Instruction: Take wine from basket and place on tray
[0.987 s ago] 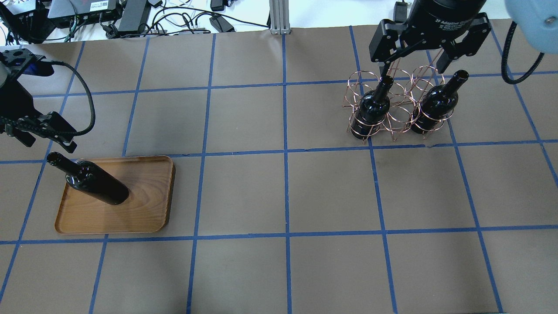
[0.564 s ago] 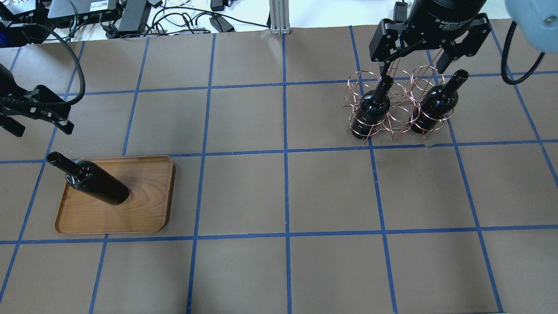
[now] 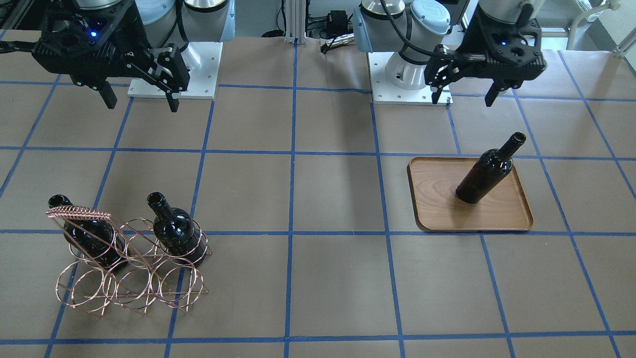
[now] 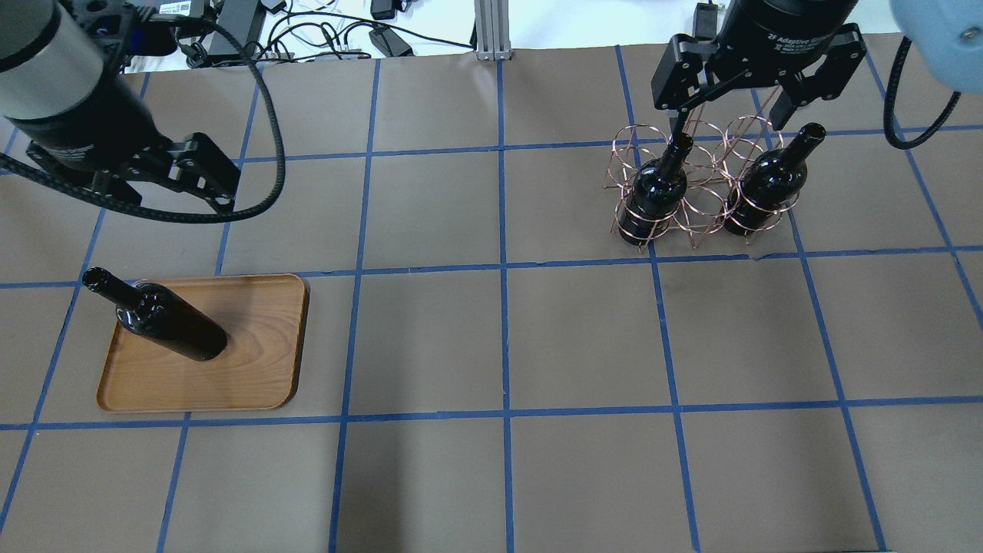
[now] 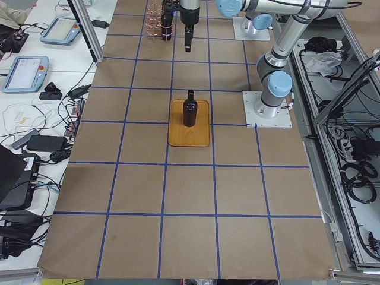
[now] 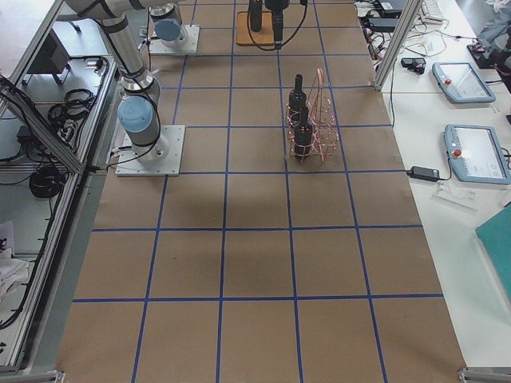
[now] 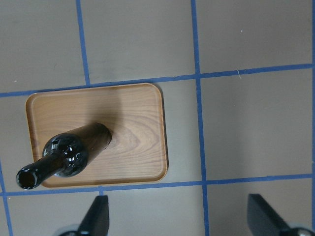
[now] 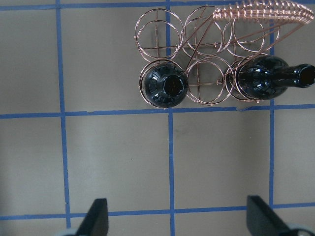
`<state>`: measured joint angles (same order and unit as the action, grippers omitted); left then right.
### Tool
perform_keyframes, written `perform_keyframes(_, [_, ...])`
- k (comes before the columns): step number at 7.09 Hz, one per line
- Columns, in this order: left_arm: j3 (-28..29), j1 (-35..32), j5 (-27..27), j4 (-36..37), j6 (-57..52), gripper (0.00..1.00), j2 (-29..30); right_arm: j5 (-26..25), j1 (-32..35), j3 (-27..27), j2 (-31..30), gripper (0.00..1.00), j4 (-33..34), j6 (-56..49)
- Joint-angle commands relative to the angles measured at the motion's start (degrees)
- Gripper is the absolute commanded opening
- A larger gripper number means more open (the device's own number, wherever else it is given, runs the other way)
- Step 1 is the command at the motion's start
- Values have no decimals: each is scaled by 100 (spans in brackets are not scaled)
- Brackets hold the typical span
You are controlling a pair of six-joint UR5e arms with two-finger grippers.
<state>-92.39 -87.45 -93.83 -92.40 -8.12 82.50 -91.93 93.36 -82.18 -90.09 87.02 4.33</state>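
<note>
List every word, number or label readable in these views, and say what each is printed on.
"2F Adaptive": white print on the right gripper body, overhead view; the rest of the line and the smaller print below are cut off or blurred.
White sticker on a black box beyond the table: too small to read.
Wine bottles, basket, tray: no text.

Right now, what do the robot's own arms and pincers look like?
The left arm and right arm are silver-grey tubes with pale blue joint caps. The left pincer and right pincer are matte black and boxy, with two slim fingers and a small blue light. White lettering marks the right one. A black cable loops off each wrist.
</note>
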Motion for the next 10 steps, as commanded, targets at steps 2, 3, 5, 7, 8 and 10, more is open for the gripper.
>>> perform_keyframes(2, [1, -414, 258, 21, 161, 100, -31, 0, -2, 0, 0, 100, 0, 6])
perform_keyframes(3, [19, -379, 312, -50, 153, 100, -93, 0, -2, 0, 0, 100, 0, 6])
perform_keyframes(5, [63, -248, 460, -94, 205, 100, -76, 0, -1, 0, 0, 100, 0, 15])
perform_keyframes(7, [63, -62, 488, -112, 205, 100, -67, 0, -2, 0, 0, 100, 0, 15])
perform_keyframes(8, [63, -45, 479, -112, 205, 100, -76, 0, -2, 0, 0, 100, 0, 15])
perform_keyframes(10, [45, -79, 497, -147, 232, 100, -15, 0, -2, 0, 0, 100, 0, 15])
